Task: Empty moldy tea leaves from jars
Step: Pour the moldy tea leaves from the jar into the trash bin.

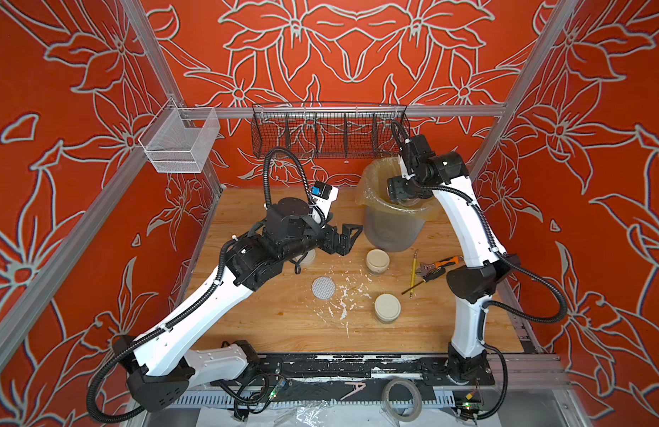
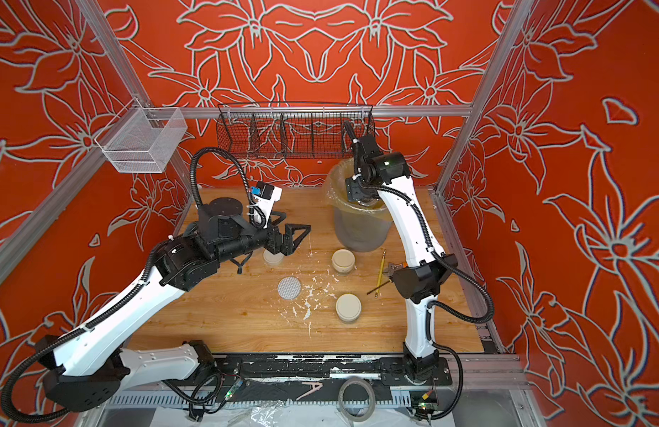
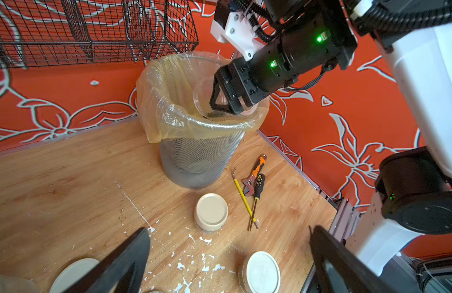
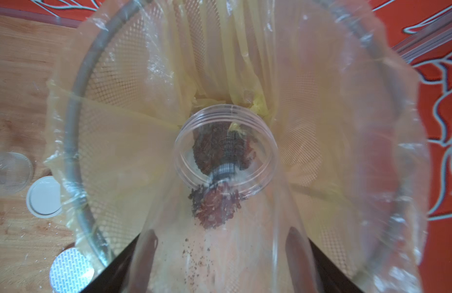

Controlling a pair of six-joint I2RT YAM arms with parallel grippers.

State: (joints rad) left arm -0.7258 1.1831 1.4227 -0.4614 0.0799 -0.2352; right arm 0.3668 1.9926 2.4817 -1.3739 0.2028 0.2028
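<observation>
Just left of the bin (image 1: pixel 391 231), the left gripper (image 1: pixel 352 239) hangs with its jaws spread wide and nothing between them, above a loose cream lid (image 2: pixel 273 256). If it sank from there it could shove that lid away. Out in front of the bin lie a dotted lid (image 1: pixel 323 286) among white flakes (image 1: pixel 342 295). One closed jar (image 1: pixel 377 260) stands at the bin's foot, and a second closed jar (image 1: pixel 387 308) stands farther out. Both have their lids on, and no dark leaves show through their sides.

Over the bin, the right gripper (image 3: pixel 226 107) is pinched onto an open jar (image 4: pixel 258 228), which is tilted mouth-down inside the yellowish liner (image 3: pixel 169 114). A clump of tea leaves (image 4: pixel 216 208) sits just inside the jar's mouth, and dust clings along the wall. The likeliest failure is that this clump stays stuck, so the jar leaves the bin only half emptied. Lifting the jar out while it is tilted could drop leaves outside the bin. The smooth jar could also slip from the grip into the bin, or its rim could snag the loose liner and drag it.

Right of the bin, some tools (image 1: pixel 437 268) lie close to the right arm, and a low sweep could scatter them.
</observation>
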